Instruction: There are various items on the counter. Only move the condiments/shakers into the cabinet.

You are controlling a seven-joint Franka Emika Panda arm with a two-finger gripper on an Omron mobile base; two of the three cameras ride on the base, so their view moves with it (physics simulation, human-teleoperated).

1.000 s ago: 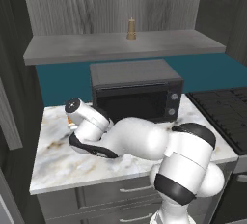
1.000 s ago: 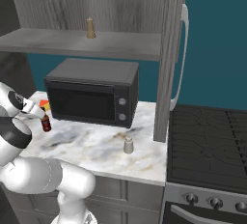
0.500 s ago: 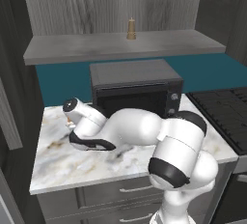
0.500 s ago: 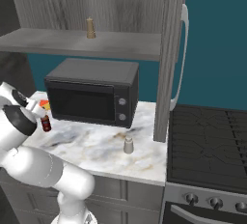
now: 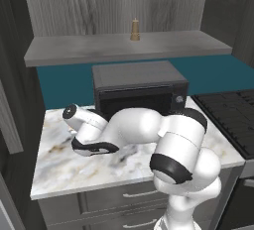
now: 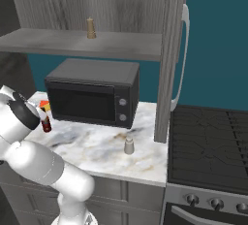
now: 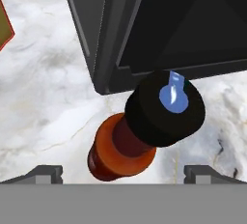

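Directly below, sauce bottle [image 7: 140, 136], gripper [image 7: 123, 171] spread wide

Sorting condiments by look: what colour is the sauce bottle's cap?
Black, with a small blue mark on top of the cap; clearest in the hand view.

A black microwave [image 6: 92, 94] (door shut) stands beside a stove [image 6: 208, 136].

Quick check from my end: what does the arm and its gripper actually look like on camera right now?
The arm is glossy white with rounded, bulbous links, joined by black bands at the joints; one thick black ring sits under the big link nearest the base cameras. No cables show. In the hand view the gripper shows two small, dark grey, blocky fingertips.
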